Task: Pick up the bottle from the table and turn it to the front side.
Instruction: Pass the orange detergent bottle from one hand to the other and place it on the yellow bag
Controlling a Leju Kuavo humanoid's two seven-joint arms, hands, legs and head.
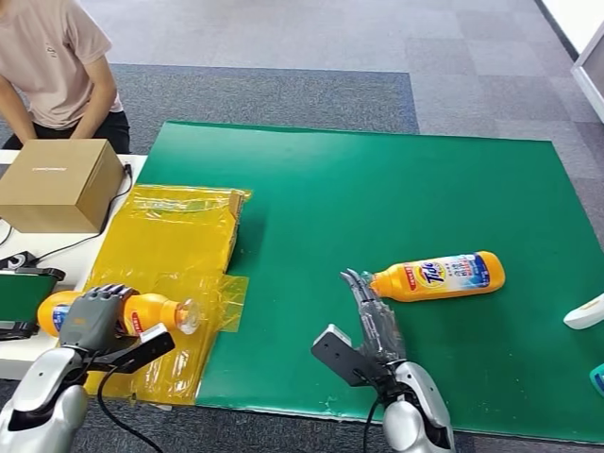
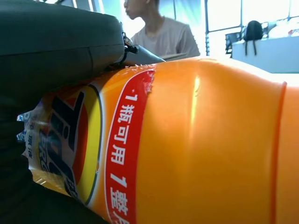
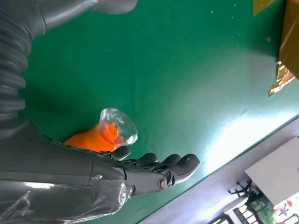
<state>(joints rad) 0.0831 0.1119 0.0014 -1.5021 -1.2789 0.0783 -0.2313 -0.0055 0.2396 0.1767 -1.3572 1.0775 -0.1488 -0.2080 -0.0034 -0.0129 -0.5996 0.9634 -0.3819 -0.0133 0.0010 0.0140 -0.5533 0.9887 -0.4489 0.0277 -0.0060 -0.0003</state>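
Two orange Tide bottles lie on their sides. My left hand grips the left bottle around its body, over the yellow film; its clear cap points right. In the left wrist view the label of that bottle sits tight against the dark hand. The second bottle rests on the green mat, clear cap toward my right hand. That hand is open, fingers stretched out, just short of the cap. The right wrist view has the hand beside the cap and orange neck.
A cardboard box stands at the back left, with a person seated behind it. Crumpled yellow film covers the mat's left edge. A white object and a teal one sit at the right edge. Cables and a dark tray lie far left.
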